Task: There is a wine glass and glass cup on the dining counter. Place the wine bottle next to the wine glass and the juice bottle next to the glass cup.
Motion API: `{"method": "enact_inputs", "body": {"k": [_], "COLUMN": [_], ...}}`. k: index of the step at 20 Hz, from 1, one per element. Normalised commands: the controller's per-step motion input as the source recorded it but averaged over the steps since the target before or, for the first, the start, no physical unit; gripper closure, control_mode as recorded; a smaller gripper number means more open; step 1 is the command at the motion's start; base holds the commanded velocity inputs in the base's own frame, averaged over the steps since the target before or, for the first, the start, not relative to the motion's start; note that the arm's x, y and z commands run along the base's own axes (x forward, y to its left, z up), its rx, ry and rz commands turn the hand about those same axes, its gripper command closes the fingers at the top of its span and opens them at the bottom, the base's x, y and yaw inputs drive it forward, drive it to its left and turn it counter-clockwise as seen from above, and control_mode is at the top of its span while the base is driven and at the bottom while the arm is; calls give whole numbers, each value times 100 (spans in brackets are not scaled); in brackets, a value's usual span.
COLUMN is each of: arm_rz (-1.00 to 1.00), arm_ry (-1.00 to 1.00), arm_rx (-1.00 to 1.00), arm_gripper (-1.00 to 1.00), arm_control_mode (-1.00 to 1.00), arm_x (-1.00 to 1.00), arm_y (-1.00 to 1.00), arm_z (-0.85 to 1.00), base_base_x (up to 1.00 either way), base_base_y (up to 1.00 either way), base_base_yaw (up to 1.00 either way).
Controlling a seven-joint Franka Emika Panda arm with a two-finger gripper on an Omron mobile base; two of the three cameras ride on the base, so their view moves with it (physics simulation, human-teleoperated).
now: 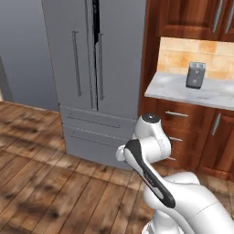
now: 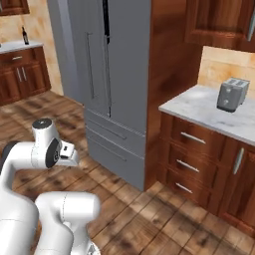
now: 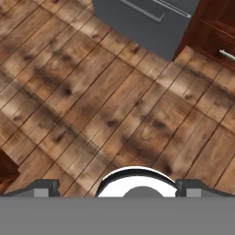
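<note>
Below, the two small dark fingers (image 3: 46, 187) stand spread wide apart at the bottom of the hand view, with nothing between them, hovering over the brown plank wood floor (image 3: 105, 105). Past them, the grey drawer front of the tall grey refrigerator (image 1: 98, 68) shows, with reddish-brown wood cabinets (image 2: 199, 159) just beside it. The white arm (image 1: 151, 173) is folded low in front of the refrigerator. To the right, a white-grey marble bench (image 2: 209, 112) carries a silver two-slot toaster (image 2: 231, 94). Far off at the upper left of the right base view, the tall slim near-black wine bottle (image 2: 24, 35) stands upright on another bench (image 2: 15, 46).
</note>
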Motion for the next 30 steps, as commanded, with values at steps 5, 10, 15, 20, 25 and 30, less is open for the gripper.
{"method": "enact_inputs", "body": {"k": [5,10,15,20,25,30], "arm_rz": [0,0,0,0,0,0], "arm_ry": [0,0,0,0,0,0], "arm_rx": [0,0,0,0,0,0], "arm_gripper": [-100,-100,-100,-100,-100,-100], "arm_control_mode": [100,100,100,100,100,100], "arm_x": [0,0,0,0,0,0], "arm_y": [0,0,0,0,0,0], "arm_z": [0,0,0,0,0,0], "base_base_x": [70,79,86,85,83,83], "base_base_y": [1,4,9,29,50,51], "base_base_yaw": [43,34,25,13,0,0]}}
